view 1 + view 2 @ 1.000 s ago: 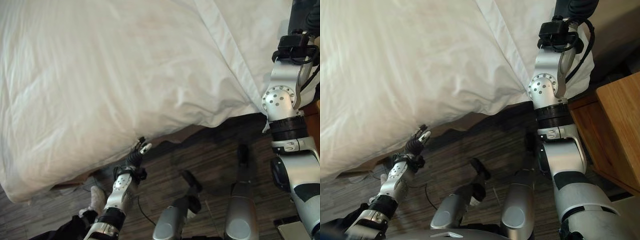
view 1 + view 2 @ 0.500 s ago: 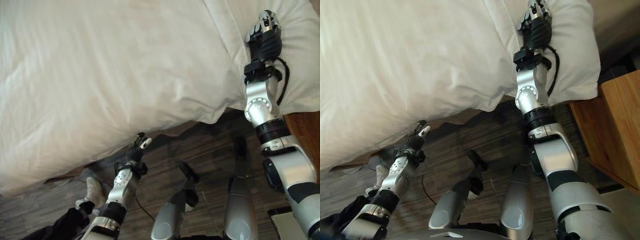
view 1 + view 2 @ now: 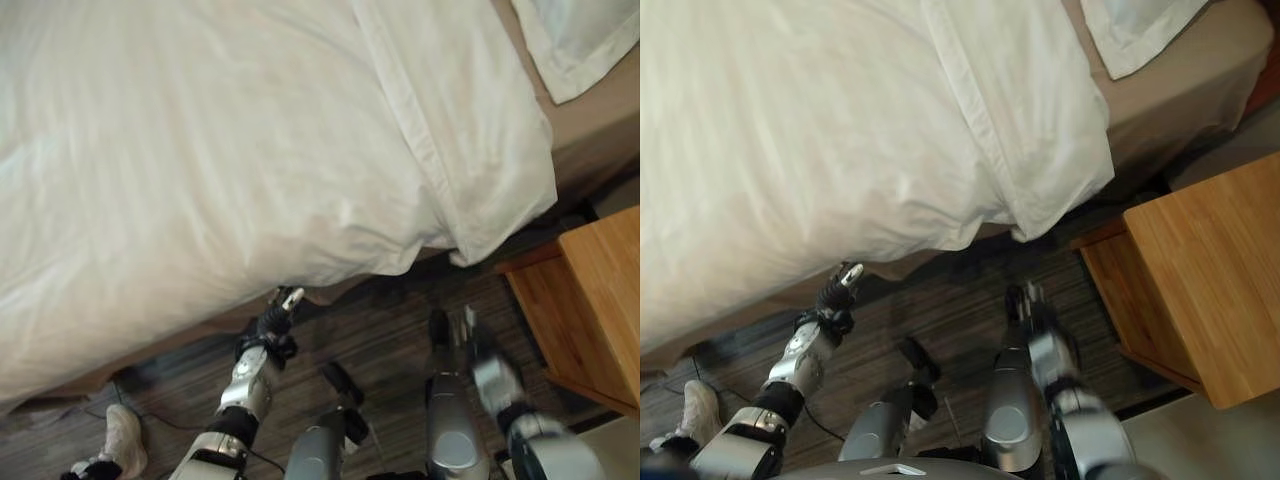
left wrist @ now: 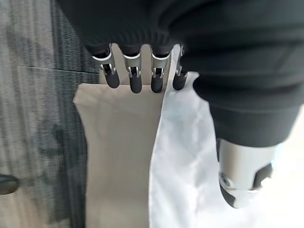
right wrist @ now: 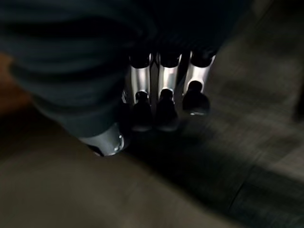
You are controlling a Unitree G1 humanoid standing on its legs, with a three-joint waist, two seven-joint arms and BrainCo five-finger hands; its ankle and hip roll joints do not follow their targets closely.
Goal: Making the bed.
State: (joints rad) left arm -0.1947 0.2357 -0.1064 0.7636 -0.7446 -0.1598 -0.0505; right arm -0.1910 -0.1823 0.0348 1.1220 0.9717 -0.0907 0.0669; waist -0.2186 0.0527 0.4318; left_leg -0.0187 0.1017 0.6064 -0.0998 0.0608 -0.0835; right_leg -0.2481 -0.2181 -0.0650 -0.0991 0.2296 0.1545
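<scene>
The duvet lies spread over the bed, its near edge hanging over the side, a pillow at far right. The left hand sits just under that edge, fingers straight and relaxed, holding nothing. The right hand hangs low by the nightstand, fingers loosely hanging, empty. Half a second ago it was up on the duvet's right end; now it has dropped. Risk: the overhang could slide floorward if the left hand snags it.
</scene>
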